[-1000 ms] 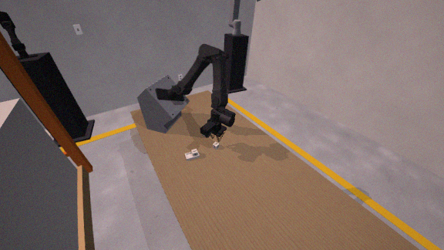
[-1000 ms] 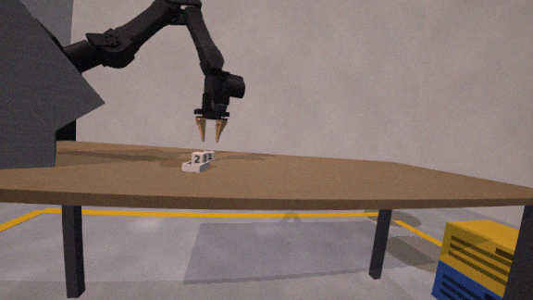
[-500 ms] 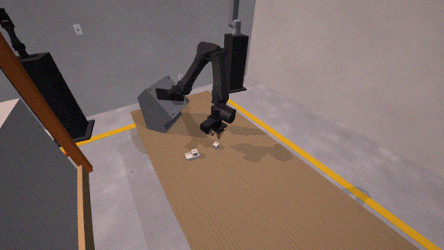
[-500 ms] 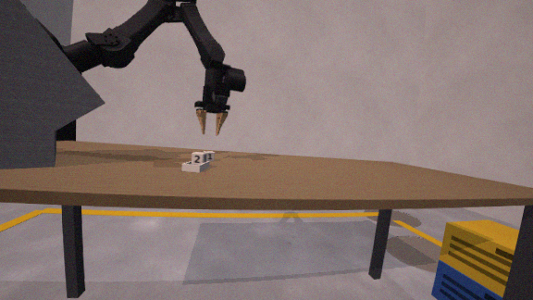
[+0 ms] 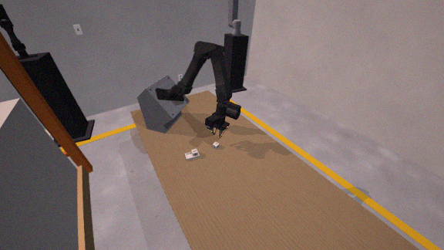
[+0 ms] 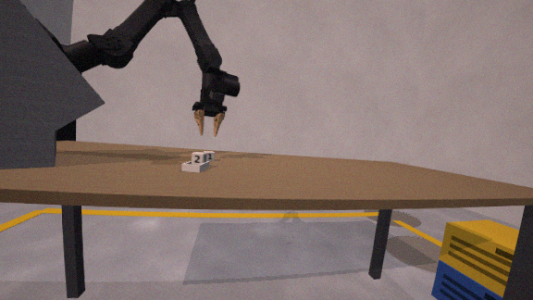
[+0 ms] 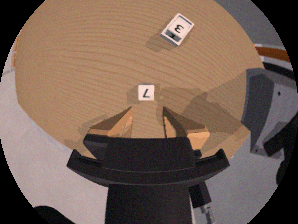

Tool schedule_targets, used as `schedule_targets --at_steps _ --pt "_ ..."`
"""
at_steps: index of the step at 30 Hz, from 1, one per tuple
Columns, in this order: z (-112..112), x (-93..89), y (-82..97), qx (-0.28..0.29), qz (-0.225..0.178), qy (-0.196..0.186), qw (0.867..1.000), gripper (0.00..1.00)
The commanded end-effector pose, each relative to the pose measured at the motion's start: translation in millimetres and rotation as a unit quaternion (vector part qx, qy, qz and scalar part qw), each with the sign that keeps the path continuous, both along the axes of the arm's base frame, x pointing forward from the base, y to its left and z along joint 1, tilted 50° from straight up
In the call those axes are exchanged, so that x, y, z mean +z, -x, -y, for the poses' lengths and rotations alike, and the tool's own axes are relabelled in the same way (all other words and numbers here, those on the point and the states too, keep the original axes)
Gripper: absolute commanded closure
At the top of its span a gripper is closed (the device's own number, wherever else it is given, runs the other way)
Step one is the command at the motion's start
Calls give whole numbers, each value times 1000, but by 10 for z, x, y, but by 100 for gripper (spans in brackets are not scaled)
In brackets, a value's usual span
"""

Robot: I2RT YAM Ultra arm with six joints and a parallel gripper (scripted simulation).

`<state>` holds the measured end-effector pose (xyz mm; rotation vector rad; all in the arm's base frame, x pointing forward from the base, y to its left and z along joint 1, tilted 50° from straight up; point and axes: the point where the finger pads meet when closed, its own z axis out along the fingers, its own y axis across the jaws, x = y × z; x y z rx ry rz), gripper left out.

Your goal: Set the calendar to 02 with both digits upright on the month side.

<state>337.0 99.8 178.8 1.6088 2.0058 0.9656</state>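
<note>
So your tray (image 5: 187, 157) (image 6: 194, 168) (image 7: 191, 22) is sitting on the table (image 5: 250, 193) (image 6: 324, 181) (image 7: 75, 60), out in front of the mount (image 5: 152, 113) (image 6: 32, 102), and only one of your two cubes is in it. That one, the tray cube (image 5: 195, 152) (image 6: 198, 158) (image 7: 179, 27), is toward the end nearer the other cube; you get a 2 on the side facing the exterior view and a 3 on top from the wrist. I can't tell you which side of the tray has the month's name. Your loose cube (image 5: 216, 145) (image 6: 210, 156) (image 7: 146, 92) is outside the tray, on the table and a bit away from it, with a 7 on top and a 1 on the side you see past the tray cube. So you don't have 02 showing as a pair in there. Your gripper (image 5: 217, 135) (image 6: 208, 135) (image 7: 147, 110) is above the table with its fingers pointing down, roughly half open, and you've got nothing between them. Both cubes are below the fingertips and clear of them. Your arm (image 5: 221, 77) (image 6: 198, 39) comes off the sloped mount, bends up high and drops down to the gripper. Further out you've got yellow tape (image 5: 308, 155) (image 6: 231, 215) on the floor, plus a yellow bin (image 6: 478, 238) over a blue one (image 6: 463, 284) down by a table leg.
</note>
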Motion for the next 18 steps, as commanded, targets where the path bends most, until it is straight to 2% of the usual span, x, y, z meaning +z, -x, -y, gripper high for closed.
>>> schedule_targets --at_steps 1,10,15,18 --pt "140 47 -35 -40 10 19 999 55" --pt "134 22 -41 -73 8 49 996 55" --pt "121 32 -36 -120 16 93 988 55" --pt "116 44 -32 -133 21 106 985 55"
